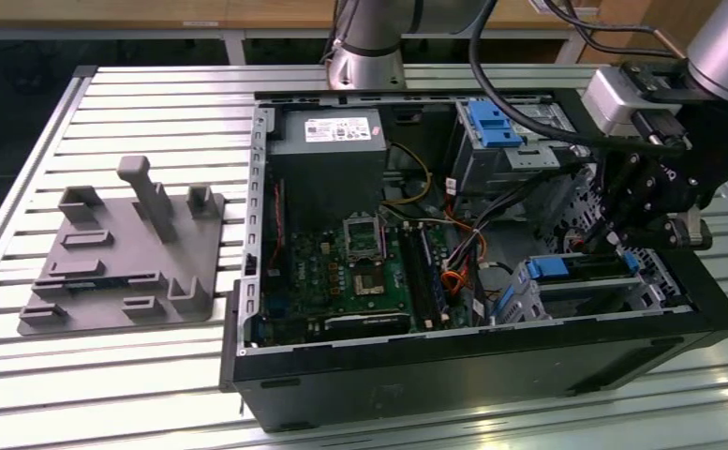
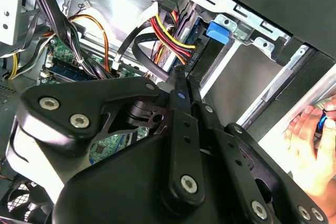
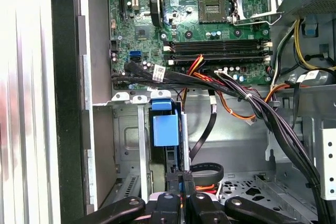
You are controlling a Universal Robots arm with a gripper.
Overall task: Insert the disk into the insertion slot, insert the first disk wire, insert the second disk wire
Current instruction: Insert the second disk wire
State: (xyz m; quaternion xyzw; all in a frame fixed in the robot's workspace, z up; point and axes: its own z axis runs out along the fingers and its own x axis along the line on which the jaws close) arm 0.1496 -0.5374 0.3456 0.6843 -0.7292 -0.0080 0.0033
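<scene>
The disk (image 1: 551, 269), in its blue caddy, lies inside the insertion slot (image 1: 601, 298), a low silver cage at the case's front corner on the exterior view's right. Its blue handle (image 3: 165, 129) faces the motherboard in the first wrist view and shows as the handle (image 2: 218, 30) in the second. My gripper (image 1: 611, 246) hangs over the disk's rear end. The fingers (image 2: 181, 95) are pressed close together, and the gripper (image 3: 180, 178) is shut on the end of a looped black disk wire (image 3: 209, 169). A red, yellow and black wire bundle (image 2: 168, 38) runs beside it.
A taller grey cage with a blue latch (image 1: 495, 127) stands behind the slot. The motherboard (image 1: 364, 267) and power supply (image 1: 326, 131) fill the case. A grey fixture plate (image 1: 126, 253) lies on the slatted table. A person's hand (image 2: 310, 148) is outside the case wall.
</scene>
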